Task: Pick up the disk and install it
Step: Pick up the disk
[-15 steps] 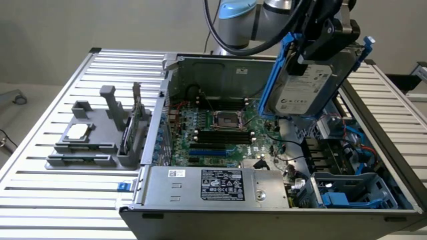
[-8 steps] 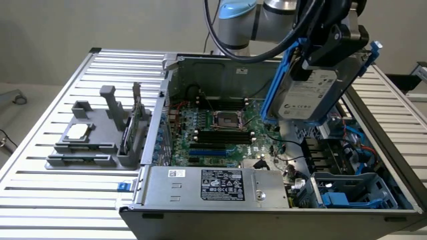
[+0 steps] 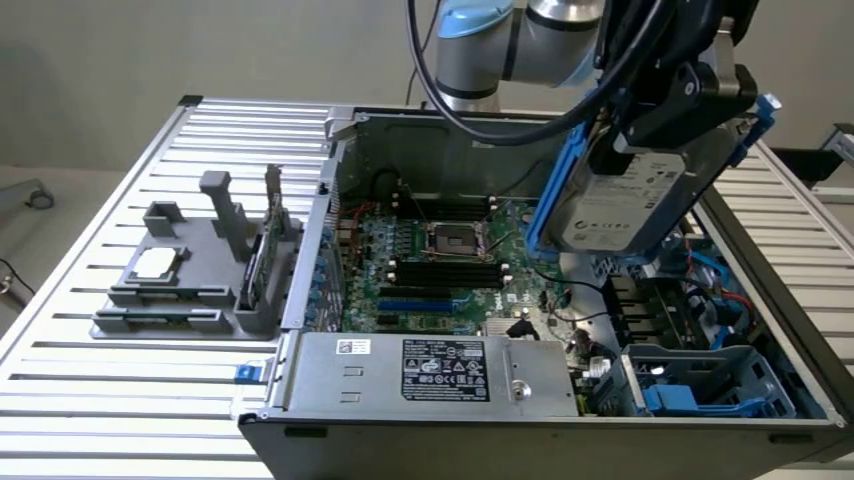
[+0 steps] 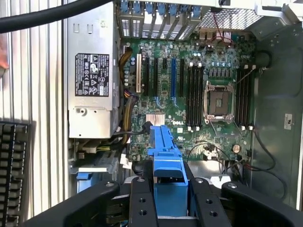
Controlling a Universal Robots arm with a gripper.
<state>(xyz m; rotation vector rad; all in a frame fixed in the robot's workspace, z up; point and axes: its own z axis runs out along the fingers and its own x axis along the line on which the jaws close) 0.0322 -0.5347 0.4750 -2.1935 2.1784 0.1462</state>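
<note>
Disks: one. I hold one disk (image 3: 627,205). It is flat and grey, with a white label on one face and a blue frame (image 3: 551,190) along its edge.
My gripper: one gripper (image 3: 661,125). My two fingers (image 4: 142,205) press in on the disk from both sides. In the wrist view the blue frame sits tight between them.
Where the disk is: up in the air, and only I touch it. It hangs over the open computer case (image 3: 441,150), toward the exterior view's right, above the green board (image 3: 414,265).
Which way the disk points: it stands almost on its end and is tipped a bit. Its long side runs from high up at my gripper down toward the green board. The low end leans to the exterior view's left. The label face looks toward the near side.
Computer cases: one, lying open on the table (image 3: 80,400).
Power boxes: one grey power box (image 3: 441,368), at the near edge of the case.
Blue cages: one blue cage (image 3: 714,385), in the near corner of the case on the exterior view's right.
Grey stands: one grey stand (image 3: 200,270), on the table at the exterior view's left, well apart from the disk.
Small chips: one small square chip (image 3: 154,264), lying on the grey stand.
</note>
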